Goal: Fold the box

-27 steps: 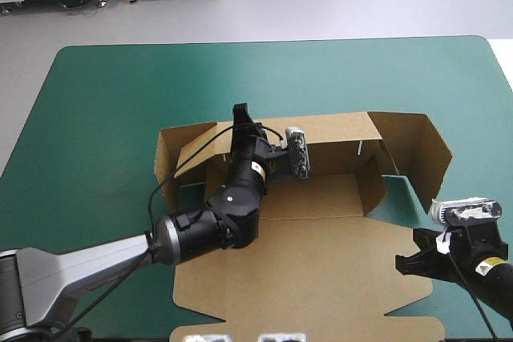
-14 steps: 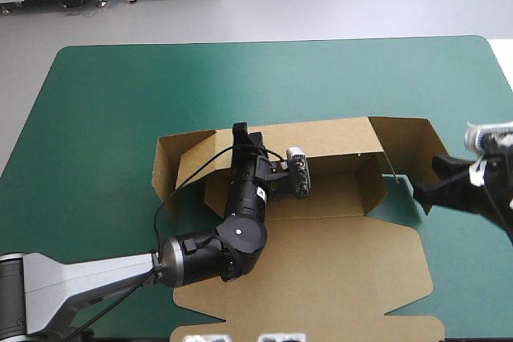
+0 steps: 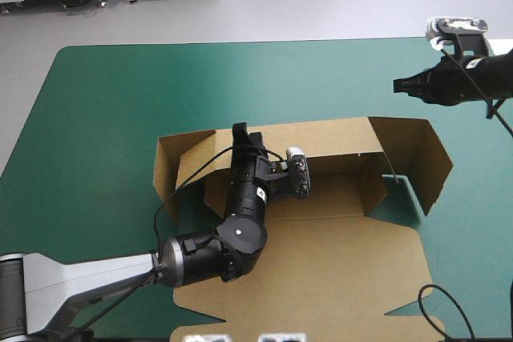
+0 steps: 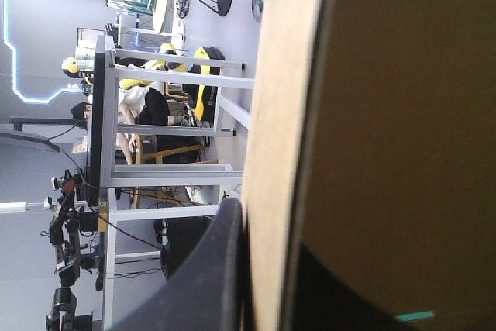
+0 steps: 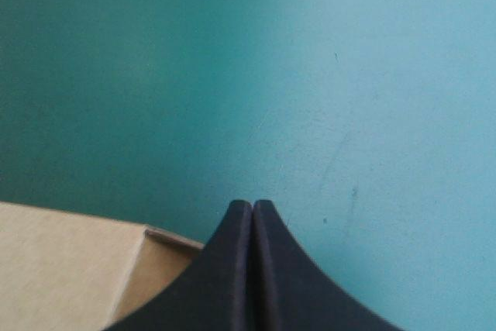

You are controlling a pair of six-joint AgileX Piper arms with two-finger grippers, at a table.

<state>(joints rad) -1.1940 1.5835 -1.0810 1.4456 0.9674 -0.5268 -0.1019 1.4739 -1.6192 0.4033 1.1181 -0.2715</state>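
Inspecting from my remote station, I find the box (image 3: 321, 254) in the middle of the counter (image 3: 112, 102), part-formed. Its rear wall (image 3: 329, 135) and left side wall (image 3: 164, 170) stand raised. The right-hand flap (image 3: 421, 154) stands too, splayed outward and not tucked, and the lid panel lies flat toward the near edge.

The left fingers (image 3: 239, 130) are clamped on the top edge of the rear wall near its left end. My left wrist view confirms this: the sheet sits between the two black fingers with no gap showing. The right fingers (image 3: 403, 83) are clenched on nothing, tips meeting in a point. They hang raised near the counter's far right corner, well apart from the box, and the right wrist view shows only teal-green cover ahead of them and a corner of board below.

Findings on risk, in my judgement:
- The left pinch is the only restraint. Any sideways pull there could crease the wall or drag the whole box across the cover.
- The right-hand flap has no support and may sag open, letting the right end of the rear wall lean.
- When I bring the right arm back down, its closed tip could catch the flap's upper edge, buckling it or shoving the box against the left grip.
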